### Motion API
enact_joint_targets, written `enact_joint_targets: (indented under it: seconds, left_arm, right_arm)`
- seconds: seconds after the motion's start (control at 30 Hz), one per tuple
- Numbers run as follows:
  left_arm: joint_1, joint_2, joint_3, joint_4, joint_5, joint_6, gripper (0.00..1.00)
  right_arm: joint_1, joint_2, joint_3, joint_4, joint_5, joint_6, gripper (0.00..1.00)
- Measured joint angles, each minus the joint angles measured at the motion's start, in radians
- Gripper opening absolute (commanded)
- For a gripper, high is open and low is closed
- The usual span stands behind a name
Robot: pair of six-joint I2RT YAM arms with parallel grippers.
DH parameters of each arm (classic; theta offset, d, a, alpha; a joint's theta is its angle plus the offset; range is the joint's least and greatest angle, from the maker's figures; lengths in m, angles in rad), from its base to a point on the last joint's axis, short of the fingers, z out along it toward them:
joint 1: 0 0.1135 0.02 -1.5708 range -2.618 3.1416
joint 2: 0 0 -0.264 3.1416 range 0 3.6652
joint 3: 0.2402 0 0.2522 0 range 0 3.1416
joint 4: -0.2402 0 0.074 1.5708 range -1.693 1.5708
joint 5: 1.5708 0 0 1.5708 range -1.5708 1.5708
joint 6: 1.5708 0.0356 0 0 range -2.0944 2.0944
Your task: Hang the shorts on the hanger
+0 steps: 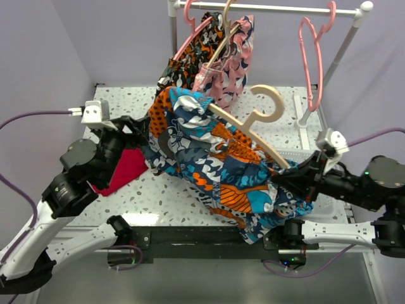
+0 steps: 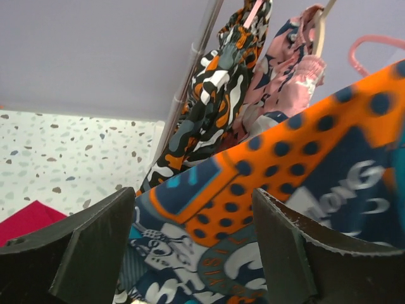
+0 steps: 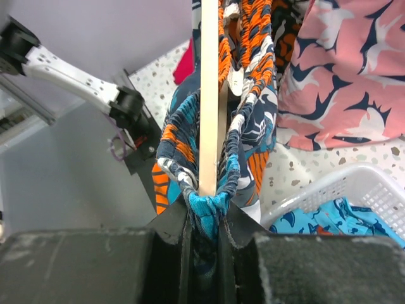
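Observation:
The shorts [image 1: 215,164], in a bold blue, orange, black and white print, hang stretched over the middle of the table. The cream hanger [image 1: 253,130] is threaded into their waistband, with its hook sticking out above. My right gripper [image 1: 283,175] is shut on the teal waistband at the hanger's right end. In the right wrist view the hanger bar [image 3: 209,95] rises from the pinched fabric [image 3: 250,76] at my gripper [image 3: 209,206]. My left gripper [image 1: 134,130] is at the shorts' left end. Its fingers stand wide apart [image 2: 193,196] with the printed fabric [image 2: 285,164] between them.
A clothes rack [image 1: 272,8] at the back holds pink hangers [image 1: 313,63], black-orange-white shorts [image 1: 190,57] and pink shorts [image 1: 231,57]. A red cloth [image 1: 123,168] lies at the left. A white basket [image 3: 329,190] with turquoise shorts [image 3: 342,221] sits at the right.

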Motion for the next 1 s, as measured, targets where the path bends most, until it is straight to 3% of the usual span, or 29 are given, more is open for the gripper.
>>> enact_joint_targets:
  seconds: [0.43,0.73,1.0]
  left_arm:
    - [0.000,0.174,0.029,0.071,-0.010,-0.019,0.80]
    - [0.001,0.364,0.161,0.153,0.260,0.010,0.70]
    - [-0.069,0.446,0.200,0.217,0.453,0.027,0.70]
  right_arm:
    - [0.000,-0.070,0.226,-0.175,-0.014,0.021,0.00]
    - [0.000,-0.105,0.267,-0.199,-0.028,0.037,0.00]
    - [0.000,-0.120,0.267,-0.197,-0.029,0.048,0.00]
